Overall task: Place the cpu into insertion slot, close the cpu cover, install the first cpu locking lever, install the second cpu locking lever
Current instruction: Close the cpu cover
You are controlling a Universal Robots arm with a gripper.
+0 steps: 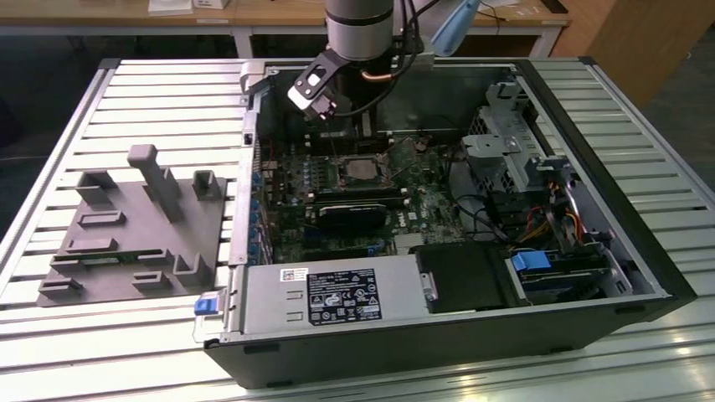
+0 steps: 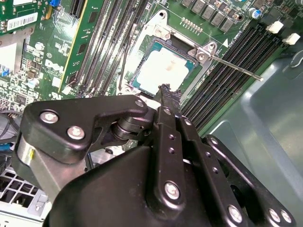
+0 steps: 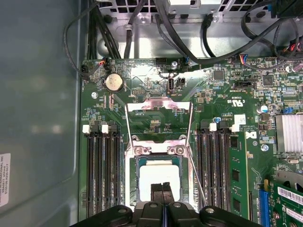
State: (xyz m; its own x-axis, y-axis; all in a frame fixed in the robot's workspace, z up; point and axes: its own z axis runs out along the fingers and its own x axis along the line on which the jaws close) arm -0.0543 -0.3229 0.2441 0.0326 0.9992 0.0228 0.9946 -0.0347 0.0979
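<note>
silvery cpu (image 3: 156, 170) lies inside the insertion slot (image 3: 132, 163); we see the tool (image 3: 162, 187) pressed together over the slot's edge, cpu cover (image 3: 158, 105) open beside the slot.

We spot a printed label (image 1: 342, 306) on the power supply (image 1: 268, 308), too small to read. In the first wrist view, white lettering (image 3: 238, 101) marks the motherboard (image 3: 142, 85). A barcode sticker (image 2: 22, 21) sits on a green board (image 2: 35, 5) in the second wrist view.

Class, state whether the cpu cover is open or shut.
Open: in the first wrist view the cpu cover is swung back off the insertion slot, leaving the seated cpu bare.
</note>
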